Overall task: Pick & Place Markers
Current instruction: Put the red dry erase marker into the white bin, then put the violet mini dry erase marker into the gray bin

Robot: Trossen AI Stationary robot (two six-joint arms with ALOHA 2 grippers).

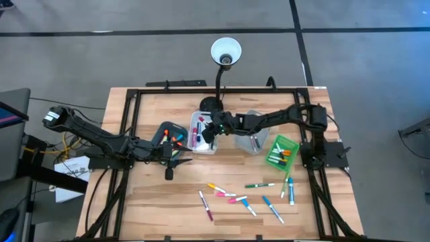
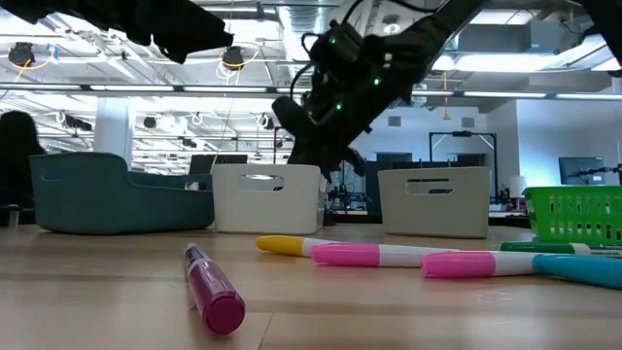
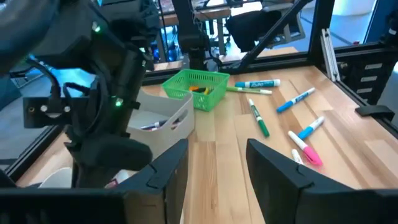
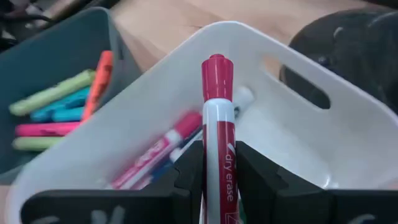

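Note:
My right gripper (image 1: 209, 131) is over the white bin (image 1: 200, 133), shut on a red-capped white marker (image 4: 217, 124). In the low view it hangs above that bin's rim (image 2: 267, 173). Pink-capped markers (image 4: 163, 152) lie inside the white bin. The teal bin (image 4: 56, 68) beside it holds several markers in green, blue, pink and orange. My left gripper (image 3: 214, 165) is open and touches nothing; it hovers near the teal bin (image 1: 171, 134). Several loose markers (image 1: 235, 198) lie flat on the table's near half. My right gripper pinches the marker's white barrel (image 4: 219, 165) between its two fingers. The marker lies along the fingers, and its red cap end (image 4: 216, 71) sticks out beyond the fingertips. It is lifted clear, pointing down into the white bin's opening.
A grey bin (image 1: 252, 140) and a green basket (image 1: 282, 151) with markers stand to the right of the white bin. A lamp (image 1: 225, 52) rises from the far edge. A black frame (image 1: 134, 94) runs around the table. Bare wood lies in the near left part (image 1: 148, 202).

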